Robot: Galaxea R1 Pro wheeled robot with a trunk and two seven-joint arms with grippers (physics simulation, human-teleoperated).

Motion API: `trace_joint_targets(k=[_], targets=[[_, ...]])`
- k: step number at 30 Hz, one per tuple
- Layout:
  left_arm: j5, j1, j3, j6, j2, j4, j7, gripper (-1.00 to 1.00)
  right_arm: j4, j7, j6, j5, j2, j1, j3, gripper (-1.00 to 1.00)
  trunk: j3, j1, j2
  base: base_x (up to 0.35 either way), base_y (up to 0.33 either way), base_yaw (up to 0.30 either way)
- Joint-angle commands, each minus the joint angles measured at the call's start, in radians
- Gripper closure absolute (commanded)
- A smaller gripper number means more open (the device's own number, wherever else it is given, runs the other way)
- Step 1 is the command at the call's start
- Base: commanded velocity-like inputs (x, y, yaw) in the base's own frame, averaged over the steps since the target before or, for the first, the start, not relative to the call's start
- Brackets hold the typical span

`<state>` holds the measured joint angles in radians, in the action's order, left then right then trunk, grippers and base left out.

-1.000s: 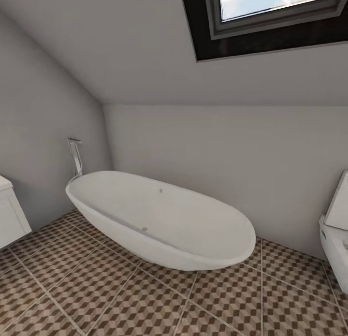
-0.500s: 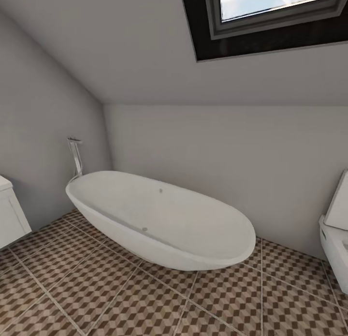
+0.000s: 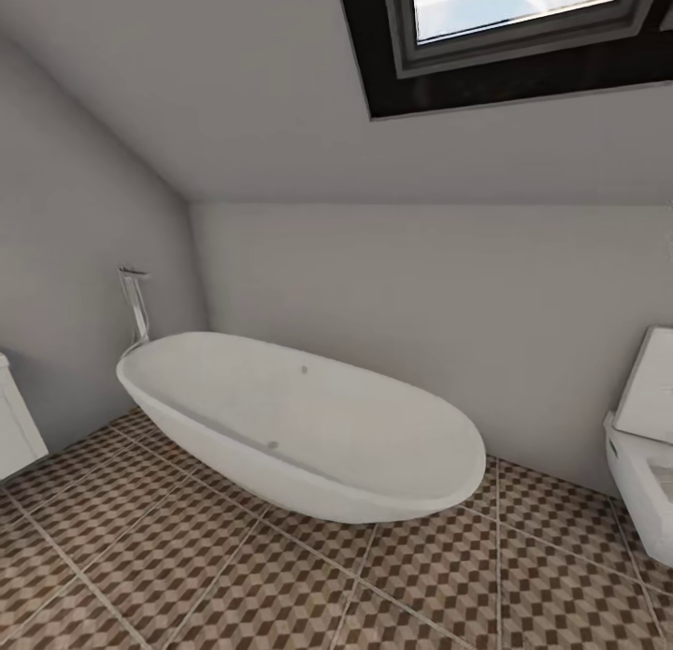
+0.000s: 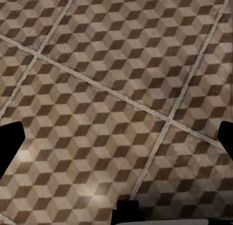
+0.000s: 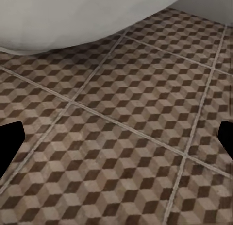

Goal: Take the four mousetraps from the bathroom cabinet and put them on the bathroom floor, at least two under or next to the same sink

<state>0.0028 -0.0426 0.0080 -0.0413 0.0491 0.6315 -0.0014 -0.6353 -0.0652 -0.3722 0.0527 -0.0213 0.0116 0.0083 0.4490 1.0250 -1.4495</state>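
Across the bathroom floor (image 3: 234,575), large square tiles printed with a brown, beige and white cube pattern and pale grout lines run in an open stretch in front of the oval white bathtub (image 3: 308,426). The tub stands on those tiles below a sloped grey ceiling with a dark-framed skylight (image 3: 514,33), close to the grey back wall. A chrome floor-standing tap (image 3: 136,304) rises at the tub's far end, near the corner. At the view's left edge a corner of a white vanity unit (image 3: 14,426) is cut off; at the right edge a white toilet (image 3: 645,435) is likewise cut off.

In the left wrist view the left gripper (image 4: 116,147) hangs over bare patterned tiles (image 4: 111,89), its dark fingertips (image 4: 9,142) wide apart at the picture's two sides with nothing between them. In the right wrist view the right gripper (image 5: 116,142) is likewise spread and empty above the tiles (image 5: 126,137), with the tub's white curved underside (image 5: 73,16) near.
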Motion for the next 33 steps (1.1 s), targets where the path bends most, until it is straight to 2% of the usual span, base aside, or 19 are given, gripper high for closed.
trace_joint_targets(k=[1,33], targets=[[0.000,0.000,0.001,-0.002,0.000,0.001,0.000,-1.00,0.001,-0.007,-0.002,0.006,0.000,0.001,0.001,-1.00,0.000,0.000,0.000,0.000,0.000,-0.210],[0.000,-0.001,0.001,-0.002,-0.001,-0.019,0.000,-1.00,0.001,-0.007,-0.002,0.006,0.001,0.001,0.001,-1.00,-0.022,0.000,0.000,0.000,0.000,-0.255]])
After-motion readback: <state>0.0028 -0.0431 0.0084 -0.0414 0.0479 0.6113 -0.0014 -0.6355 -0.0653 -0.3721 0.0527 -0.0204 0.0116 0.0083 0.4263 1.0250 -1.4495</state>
